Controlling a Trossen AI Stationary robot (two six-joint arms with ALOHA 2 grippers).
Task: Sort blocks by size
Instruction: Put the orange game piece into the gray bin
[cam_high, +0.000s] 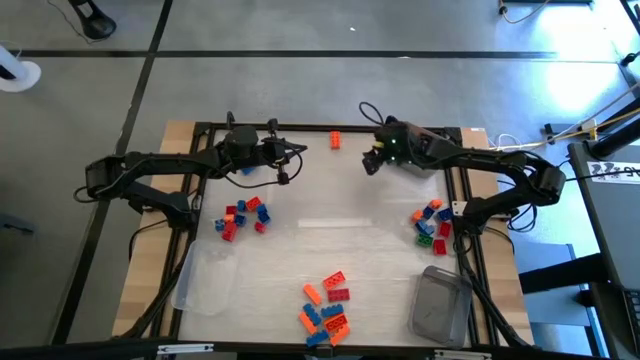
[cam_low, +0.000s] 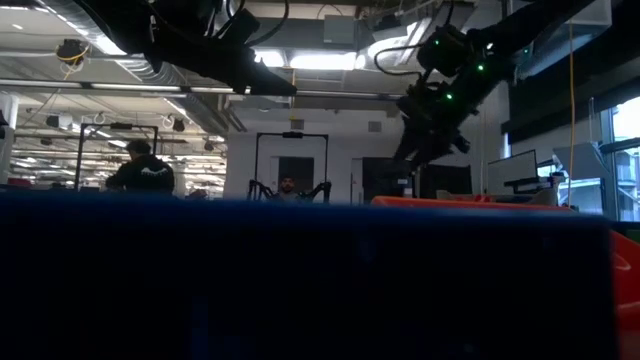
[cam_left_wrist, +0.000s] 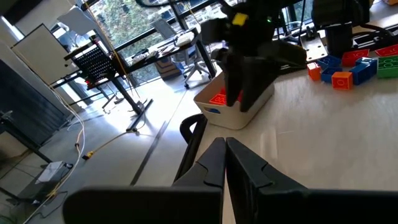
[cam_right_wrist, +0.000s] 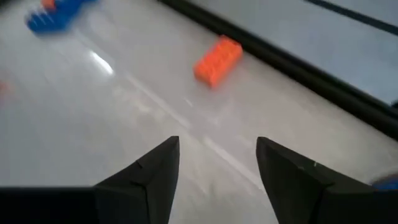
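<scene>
Near edge first: a mixed pile of orange, red and blue blocks sits at the tabletop's front, flanked by a clear tub on the left and a greyer tub on the right. Farther in, a red-and-blue cluster lies left and a cluster with green lies right, so some grouping looks begun, though plenty seems left. At the far side, the left hand hovers closed tight and empty by a blue block. The right hand hovers with fingers spread, empty, facing a lone orange brick by the far edge; nothing blocks its path.
</scene>
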